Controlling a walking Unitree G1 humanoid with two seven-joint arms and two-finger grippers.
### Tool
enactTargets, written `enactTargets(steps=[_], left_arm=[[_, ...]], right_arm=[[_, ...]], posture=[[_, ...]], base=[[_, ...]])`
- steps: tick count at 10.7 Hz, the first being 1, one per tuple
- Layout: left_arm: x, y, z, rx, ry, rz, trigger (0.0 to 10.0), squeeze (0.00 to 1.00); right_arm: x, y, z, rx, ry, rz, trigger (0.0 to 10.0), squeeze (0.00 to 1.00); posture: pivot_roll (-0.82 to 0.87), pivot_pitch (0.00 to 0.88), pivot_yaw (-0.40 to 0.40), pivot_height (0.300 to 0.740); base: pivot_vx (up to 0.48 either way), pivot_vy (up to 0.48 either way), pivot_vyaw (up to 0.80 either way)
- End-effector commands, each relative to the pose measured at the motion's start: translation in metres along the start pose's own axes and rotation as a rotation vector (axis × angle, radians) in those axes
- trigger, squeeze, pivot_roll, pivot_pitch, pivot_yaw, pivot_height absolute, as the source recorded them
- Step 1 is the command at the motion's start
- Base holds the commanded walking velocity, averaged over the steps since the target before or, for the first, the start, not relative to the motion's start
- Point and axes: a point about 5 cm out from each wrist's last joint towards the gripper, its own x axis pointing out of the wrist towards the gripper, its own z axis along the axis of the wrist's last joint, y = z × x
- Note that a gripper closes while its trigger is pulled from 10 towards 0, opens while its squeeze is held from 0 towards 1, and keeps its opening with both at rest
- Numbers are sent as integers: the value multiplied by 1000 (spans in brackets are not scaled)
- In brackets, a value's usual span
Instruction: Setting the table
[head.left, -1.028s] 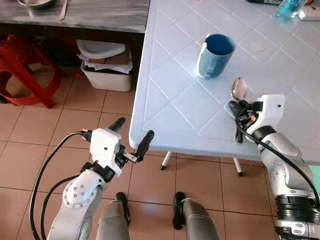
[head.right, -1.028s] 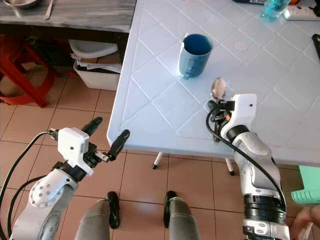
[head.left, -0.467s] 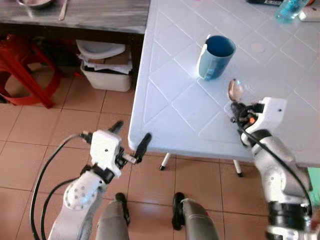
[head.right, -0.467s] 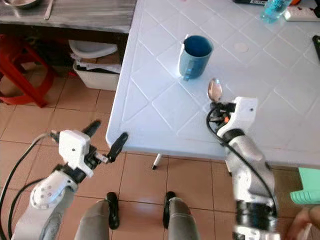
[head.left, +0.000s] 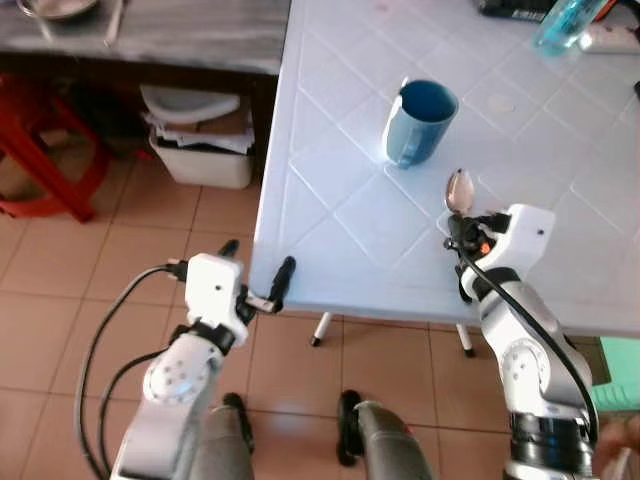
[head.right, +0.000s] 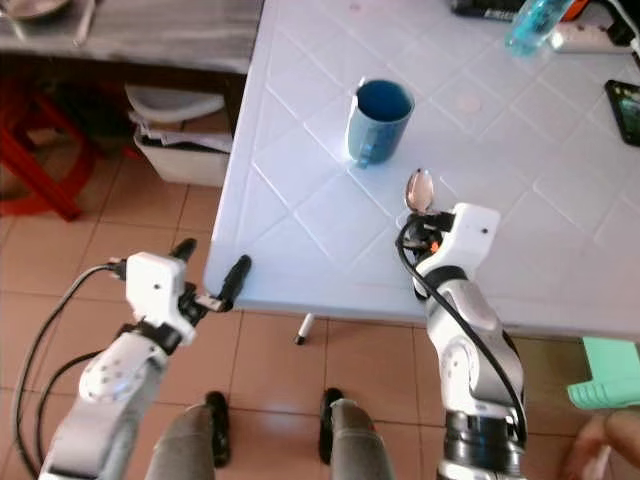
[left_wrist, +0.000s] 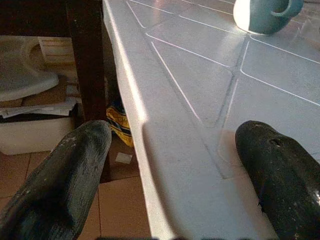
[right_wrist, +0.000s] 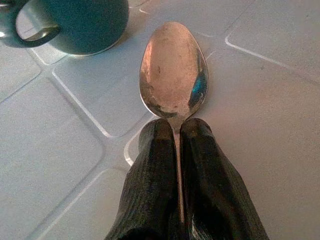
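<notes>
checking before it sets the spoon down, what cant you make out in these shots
- Spoon handle: right wrist view, hidden between the right gripper fingers.
- Whether the spoon touches the table: unclear in the eye views.
- Blue bottle: cut off by the top edge.
- Mug contents: too dark inside.

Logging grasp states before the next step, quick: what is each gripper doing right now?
Left gripper: open, holding nothing, at the edge of the white table.
Right gripper: shut on the spoon, over the table near the blue mug.
</notes>
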Motion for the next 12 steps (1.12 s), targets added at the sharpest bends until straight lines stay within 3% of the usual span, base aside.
enactTargets(steps=[1, 7, 12], left_arm=[[-3, 7, -7, 14, 36, 39, 10000, 0], [4, 8, -4, 12, 16, 66, 10000, 0], [6, 10, -2, 33, 0, 70, 10000, 0]], right_arm=[[-3, 7, -42, 24, 195, 17, 0, 0], [14, 21, -28, 41, 113, 60, 0, 0], [16, 25, 13, -103, -166, 65, 0, 0]], posture=[[-26, 249, -52, 740], [-23, 233, -44, 740], [-24, 239, -40, 740]], base=[[0, 480, 0], [0, 480, 0], [0, 480, 0]])
